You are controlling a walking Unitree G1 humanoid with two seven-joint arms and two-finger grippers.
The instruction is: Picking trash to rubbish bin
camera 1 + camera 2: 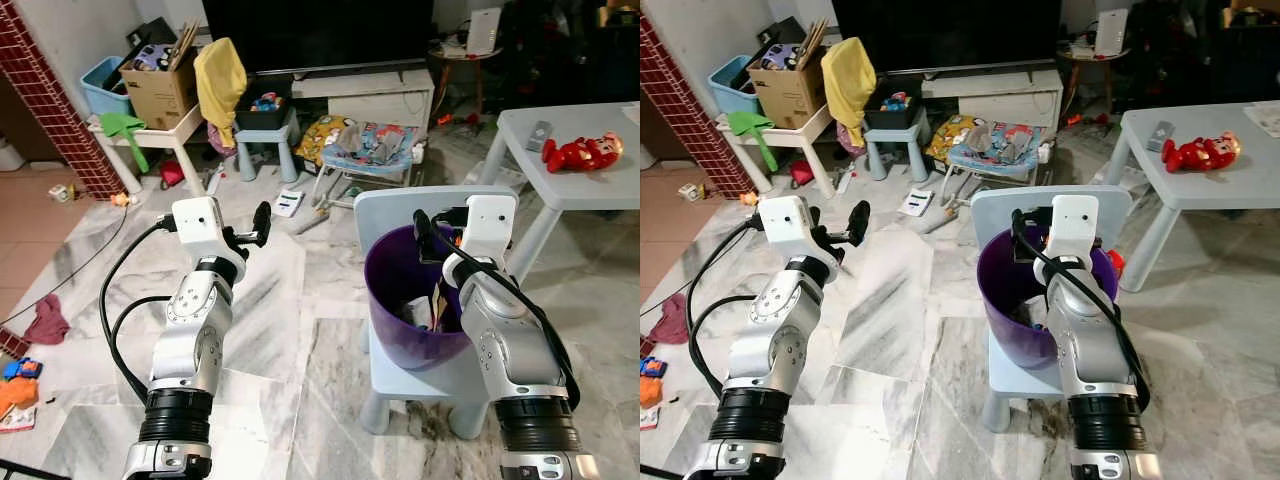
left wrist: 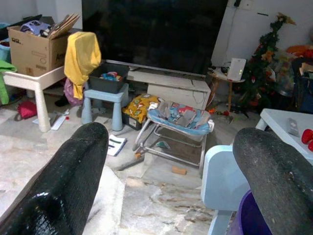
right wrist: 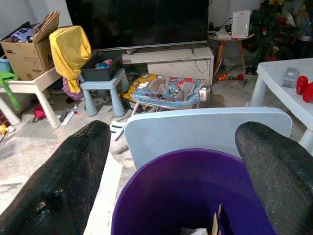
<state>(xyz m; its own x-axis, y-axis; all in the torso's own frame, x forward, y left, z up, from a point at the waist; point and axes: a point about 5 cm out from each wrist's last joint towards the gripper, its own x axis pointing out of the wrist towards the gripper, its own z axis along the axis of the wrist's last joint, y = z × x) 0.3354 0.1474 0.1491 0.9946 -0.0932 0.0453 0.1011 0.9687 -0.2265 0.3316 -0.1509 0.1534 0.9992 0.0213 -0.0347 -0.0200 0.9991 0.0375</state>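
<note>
While your right gripper [image 3: 171, 161] hangs over the purple bin [image 1: 400, 300] at centre right of the head view, its jaws stand wide and empty; the wrist view looks between the two black fingers [image 3: 63, 176] forward across the room, with the bin's mouth at the bottom. You will find the bin standing on a pale blue child's chair [image 1: 425, 375], whose backrest rises just behind its rim; scraps of paper trash [image 1: 432, 305] lie inside it. Your left gripper [image 1: 262, 222] sits left of centre, raised over the marble floor [image 1: 300, 340], jaws likewise spread wide and holding nothing.

Note the surroundings: a baby bouncer [image 1: 370, 150] and a small blue stool [image 1: 265, 140] stand at upper centre, before the dark television [image 1: 320, 30]; a yellow cloth [image 1: 220, 80] drapes beside a cardboard box [image 1: 160, 90] on a white table [image 1: 140, 135] at upper left; a red toy [image 1: 585, 152] lies on the pale table [image 1: 560, 185] at upper right. A red rag [image 1: 45, 322] and orange litter [image 1: 15, 390] lie at the lower left edge; a black cable [image 1: 115, 320] loops beside your left arm.
</note>
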